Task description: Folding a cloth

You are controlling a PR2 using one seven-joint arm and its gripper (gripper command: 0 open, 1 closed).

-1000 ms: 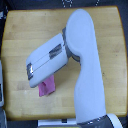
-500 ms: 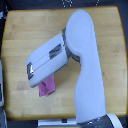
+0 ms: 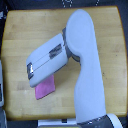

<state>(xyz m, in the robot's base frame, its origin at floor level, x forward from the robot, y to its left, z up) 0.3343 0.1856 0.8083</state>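
the cloth [image 3: 45, 89] lies on the wooden table [image 3: 30, 30] toward the exterior view's lower left, and only a small pink patch of it shows, poking out from under the robot's white arm [image 3: 85, 65]. the gripper [image 3: 31, 70] end of that arm sits right over the cloth's upper part, and i cannot tell whether it is wide, narrow or holding fabric, since the casing hides the fingers from here. the visible patch looks compact, so i'd guess the fold is partly made. to do this step well, i'd say the arm should move low and slow, keep the edges lined up, and let go only once the layer lies flat.
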